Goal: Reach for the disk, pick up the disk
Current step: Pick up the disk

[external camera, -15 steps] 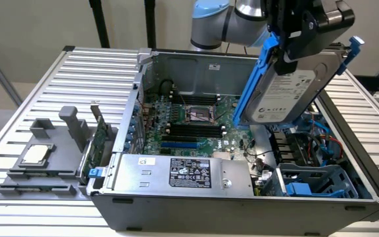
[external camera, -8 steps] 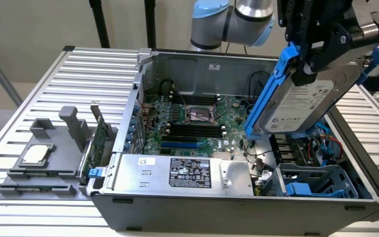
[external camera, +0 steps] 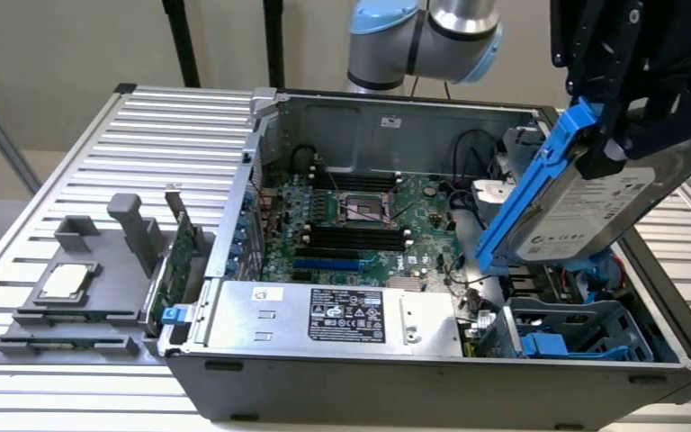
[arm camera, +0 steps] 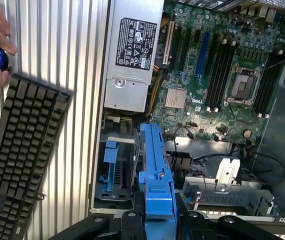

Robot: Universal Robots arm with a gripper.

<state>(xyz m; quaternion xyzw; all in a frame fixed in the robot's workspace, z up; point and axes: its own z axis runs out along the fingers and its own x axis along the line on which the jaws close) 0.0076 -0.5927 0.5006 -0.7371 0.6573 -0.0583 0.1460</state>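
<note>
there, the pincer (external camera: 610, 148) pinched tight on the tilted disk (external camera: 592, 211), aloft over the open computer case (external camera: 442, 378)

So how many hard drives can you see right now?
1. The disk in its blue frame is clamped in the gripper, lifted above the open computer case. Others may sit hidden in the drive cage.

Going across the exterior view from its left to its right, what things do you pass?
Small square chip on its grey tray → silver power supply box with the black label → motherboard's processor socket → the disk in its blue frame, lifted above the case in the gripper.
</note>
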